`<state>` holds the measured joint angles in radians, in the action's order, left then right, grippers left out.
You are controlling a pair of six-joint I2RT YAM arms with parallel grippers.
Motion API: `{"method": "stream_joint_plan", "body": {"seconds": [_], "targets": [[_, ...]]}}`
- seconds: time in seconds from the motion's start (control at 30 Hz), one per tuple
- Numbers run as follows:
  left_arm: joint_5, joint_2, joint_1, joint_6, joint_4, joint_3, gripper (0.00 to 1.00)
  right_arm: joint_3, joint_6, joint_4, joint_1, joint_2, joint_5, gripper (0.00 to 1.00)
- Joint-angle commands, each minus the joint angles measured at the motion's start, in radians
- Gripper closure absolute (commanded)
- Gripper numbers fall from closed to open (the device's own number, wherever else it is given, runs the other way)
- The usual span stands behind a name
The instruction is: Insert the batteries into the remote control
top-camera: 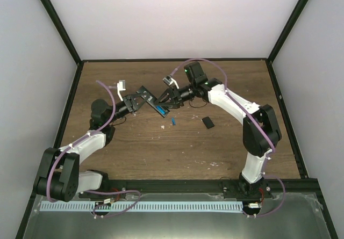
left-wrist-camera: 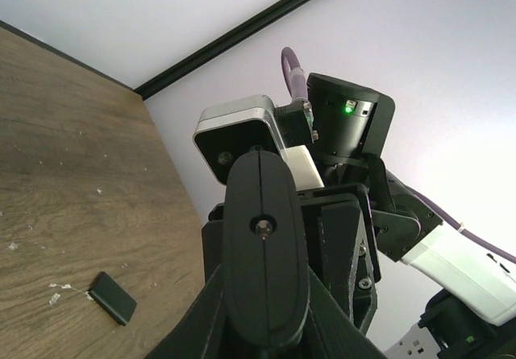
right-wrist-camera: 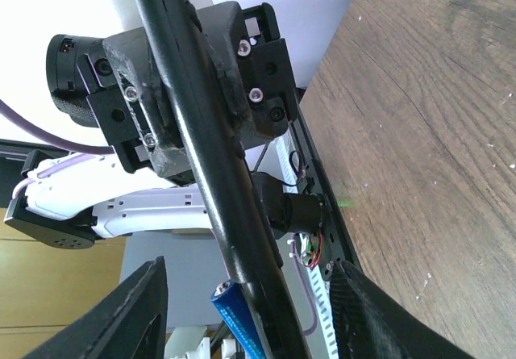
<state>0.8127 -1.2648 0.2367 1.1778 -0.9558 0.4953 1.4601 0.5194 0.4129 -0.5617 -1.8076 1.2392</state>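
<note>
a: where is the slim black plastic bar of the remote control [top-camera: 155, 102]?
b: held up off the brown wooden desk [top-camera: 161, 158], over its far middle, between the two arms. the left pincer [top-camera: 138, 99] is pinching one end of it, with a finger on each side. the left wrist view looks straight along the bar.
a: and the right pincer [top-camera: 168, 100]?
b: spread wide. in the right wrist view its two black fingers [right-wrist-camera: 133, 315] stand well apart on either side of the bar, touching nothing i can see.
a: the batteries?
b: one small bright-blue cylindrical battery [right-wrist-camera: 236, 320] lies against the remote control at the right pincer's end. the top view shows it as a blue patch on the bar. i cannot tell whether it is fully seated. the second blue battery [top-camera: 173, 121] lies on the desk, just nearer than the remote control and apart from both pincers.
a: anything else down there?
b: a small black rectangular cover piece [top-camera: 207, 122] lies flat to the right of that loose battery, and a white speck [top-camera: 163, 126] lies just left of it.
</note>
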Motion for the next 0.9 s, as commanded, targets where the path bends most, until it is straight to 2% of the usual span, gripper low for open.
{"method": "stream_joint_plan", "body": {"seconds": [0.0, 0.87], "targets": [[-0.013, 0.009, 0.005, -0.019, -0.035, 0.002, 1.0, 0.041, -0.015, 0.018, -0.01, -0.012, 0.02, 0.53], [-0.031, 0.015, 0.005, -0.014, -0.048, -0.014, 1.0, 0.037, -0.011, 0.01, -0.014, -0.015, 0.01, 0.62]]}}
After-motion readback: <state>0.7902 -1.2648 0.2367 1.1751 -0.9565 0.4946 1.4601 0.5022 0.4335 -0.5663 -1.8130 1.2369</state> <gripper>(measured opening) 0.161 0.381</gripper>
